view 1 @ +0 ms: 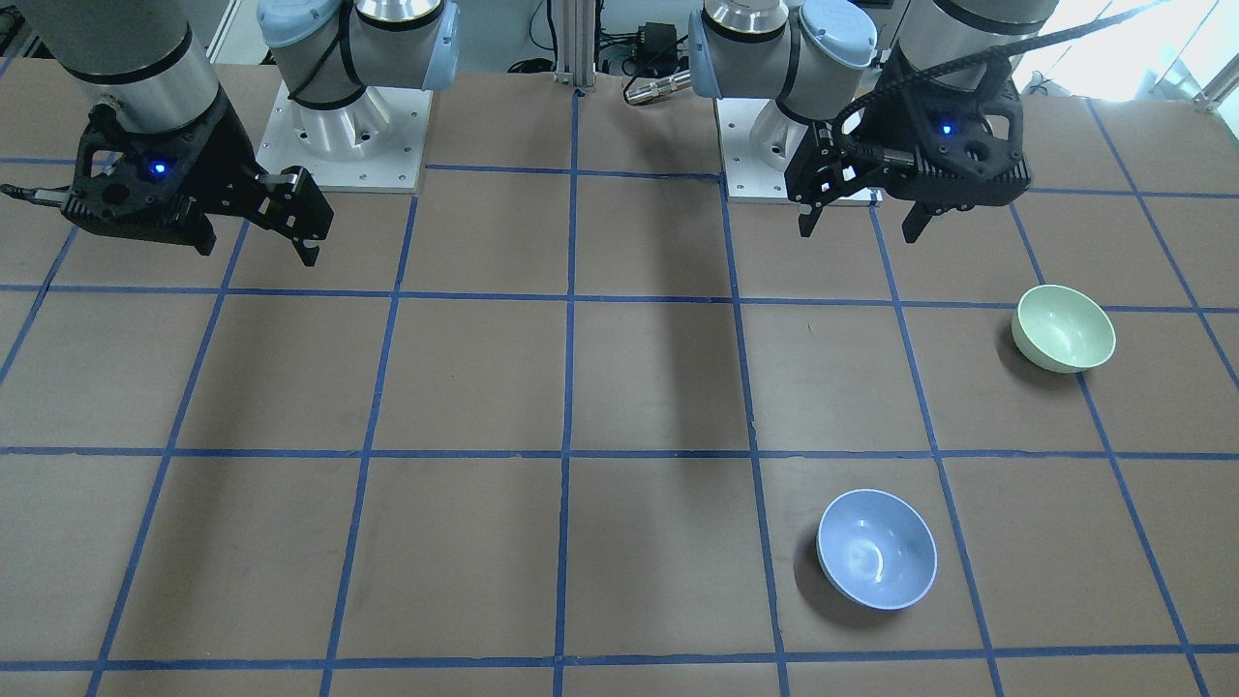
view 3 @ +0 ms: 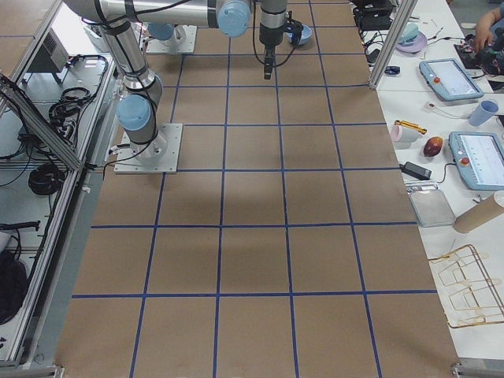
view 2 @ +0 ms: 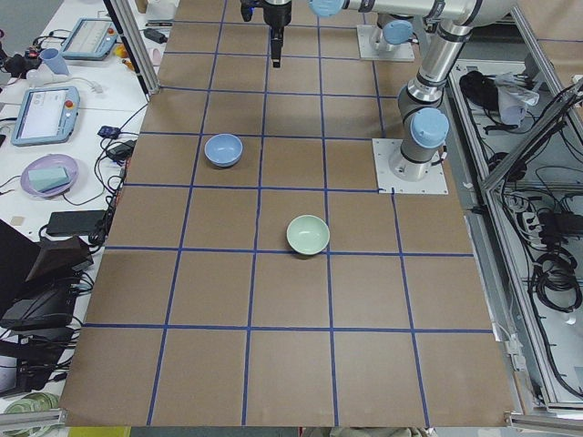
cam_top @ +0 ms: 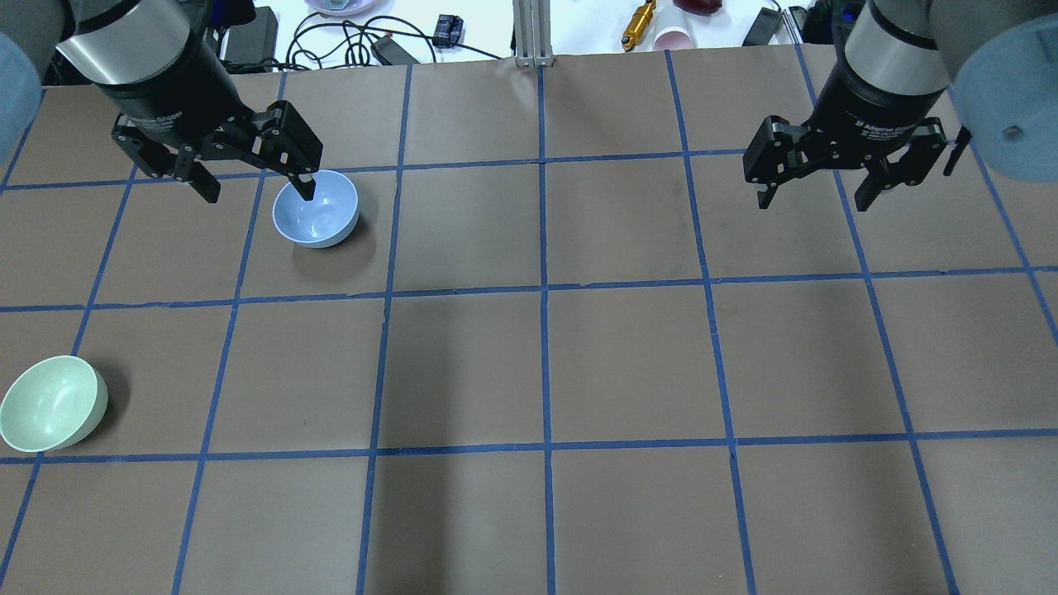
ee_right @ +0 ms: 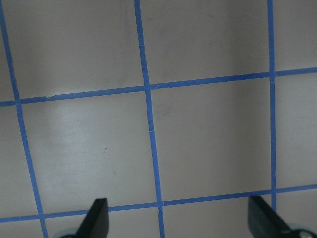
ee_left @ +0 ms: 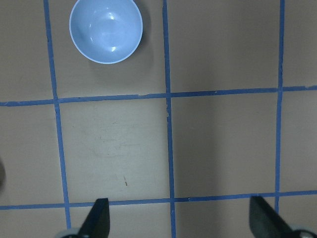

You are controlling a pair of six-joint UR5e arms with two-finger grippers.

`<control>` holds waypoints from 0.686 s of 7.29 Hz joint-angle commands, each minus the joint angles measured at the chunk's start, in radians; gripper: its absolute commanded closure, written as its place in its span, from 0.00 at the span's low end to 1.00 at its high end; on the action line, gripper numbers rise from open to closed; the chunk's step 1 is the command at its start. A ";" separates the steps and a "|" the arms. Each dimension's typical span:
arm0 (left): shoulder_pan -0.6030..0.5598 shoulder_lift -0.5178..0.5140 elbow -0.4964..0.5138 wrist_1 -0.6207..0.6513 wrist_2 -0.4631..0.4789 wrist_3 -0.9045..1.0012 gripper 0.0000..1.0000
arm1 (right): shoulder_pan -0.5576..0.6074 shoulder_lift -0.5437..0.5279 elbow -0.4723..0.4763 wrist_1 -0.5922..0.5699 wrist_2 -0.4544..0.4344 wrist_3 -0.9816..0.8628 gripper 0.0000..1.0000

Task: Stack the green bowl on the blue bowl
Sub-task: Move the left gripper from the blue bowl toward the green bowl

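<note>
The green bowl [view 1: 1063, 327] stands upright on the brown table near the robot's left edge; it also shows in the overhead view [cam_top: 51, 403] and the left side view [view 2: 308, 235]. The blue bowl [view 1: 876, 548] stands upright farther out from the robot, seen in the overhead view [cam_top: 316, 208] and the left wrist view [ee_left: 105, 29]. My left gripper [cam_top: 259, 197] is open and empty, held high above the table; in the front view [view 1: 861, 230] it hangs closer to the base than both bowls. My right gripper [cam_top: 814, 205] is open and empty, far from both bowls.
Blue tape lines [cam_top: 543, 289] divide the table into squares. The two arm bases [view 1: 344, 136] stand on white plates at the robot's edge. Cables, a cup and small tools [cam_top: 653, 25] lie beyond the far edge. Tablets [view 2: 46, 114] lie on a side bench.
</note>
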 commanded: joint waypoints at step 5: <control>0.168 -0.008 -0.015 0.000 0.004 0.098 0.00 | 0.000 0.000 -0.001 0.000 0.000 0.000 0.00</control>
